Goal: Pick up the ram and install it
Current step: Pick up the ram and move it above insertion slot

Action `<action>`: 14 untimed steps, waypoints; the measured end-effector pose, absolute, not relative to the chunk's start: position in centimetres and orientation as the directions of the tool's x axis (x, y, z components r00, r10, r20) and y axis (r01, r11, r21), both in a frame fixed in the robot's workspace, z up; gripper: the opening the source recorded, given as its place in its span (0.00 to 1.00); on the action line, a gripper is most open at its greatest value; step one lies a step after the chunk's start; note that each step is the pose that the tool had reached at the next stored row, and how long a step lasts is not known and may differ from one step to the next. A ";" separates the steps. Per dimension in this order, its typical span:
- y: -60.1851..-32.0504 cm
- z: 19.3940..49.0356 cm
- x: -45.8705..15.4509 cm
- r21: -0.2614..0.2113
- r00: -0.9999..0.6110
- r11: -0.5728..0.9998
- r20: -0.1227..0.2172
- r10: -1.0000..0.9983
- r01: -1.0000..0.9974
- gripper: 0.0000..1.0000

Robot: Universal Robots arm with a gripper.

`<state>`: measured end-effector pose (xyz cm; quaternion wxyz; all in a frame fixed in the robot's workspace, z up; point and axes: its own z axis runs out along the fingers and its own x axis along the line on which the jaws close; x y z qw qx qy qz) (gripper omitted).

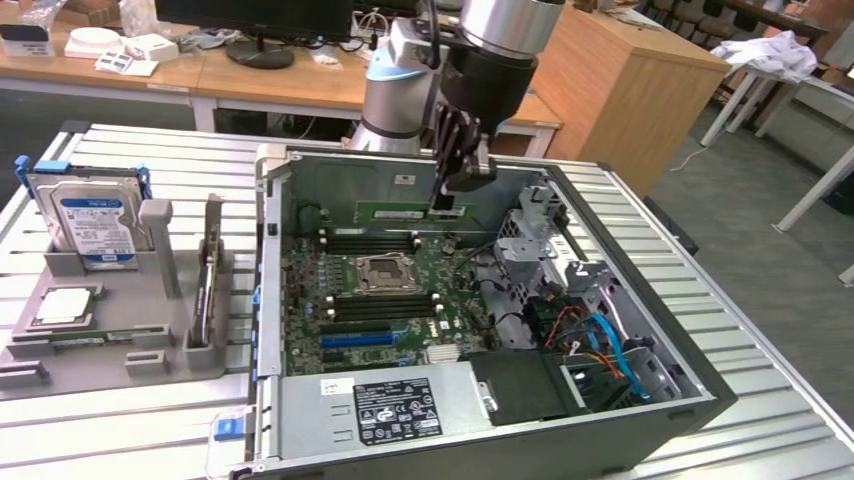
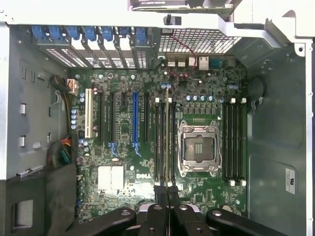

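Green and thin, the ram (image 1: 400, 212) hung level in the gripper (image 1: 447, 205), and there it was, right inside the open computer case (image 1: 347, 185). The two black fingers were pinched together on the stick's upper edge, with no gap between them. The arm reached straight down from above, over the far part of the motherboard (image 1: 350, 305) near the case's rear wall.

From the wrist camera the ram (image 2: 167, 137) showed edge-on, a pale narrow line running away from the closed fingertips. It lay along the bank of black memory slots (image 2: 158, 142), between the silver CPU socket (image 2: 198, 147) and the blue expansion slot (image 2: 135, 120). (Whether the stick's lower edge was touching a slot or just hovering over it, I honestly couldn't tell.)

Off on the exterior view's left a silver-and-blue hard drive (image 1: 87, 215) stood upright in a grey holder (image 1: 134, 335), well apart from the gripper. The whole lot sat on a slatted metal table (image 1: 747, 300). At the case's near end the power supply (image 1: 394, 405) showed its dark label, with blue and orange cables (image 1: 607, 345) coiled beside it.
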<state>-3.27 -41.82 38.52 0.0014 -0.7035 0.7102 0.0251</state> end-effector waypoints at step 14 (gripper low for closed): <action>-41.8 37.6 -3.3 0.034 -0.010 0.009 -0.037 -0.999 -0.999 0.11</action>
